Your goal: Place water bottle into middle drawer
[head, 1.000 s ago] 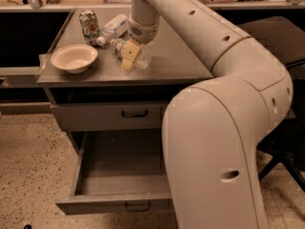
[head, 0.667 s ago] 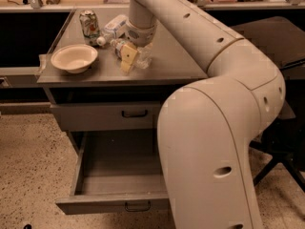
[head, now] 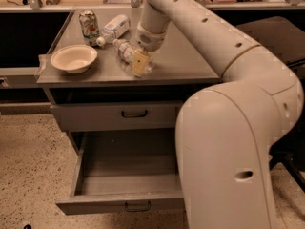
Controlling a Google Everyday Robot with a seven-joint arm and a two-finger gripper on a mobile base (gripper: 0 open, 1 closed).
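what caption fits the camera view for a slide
Gripper at the water bottle on the cabinet top; middle drawer open below.

Cream dimpled arm (head: 224, 42) bears tan claw (head: 139, 64) over cabinet (head: 190, 66)

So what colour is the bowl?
Cream, in the camera view; the bowl has the gripper at the water bottle beside it.
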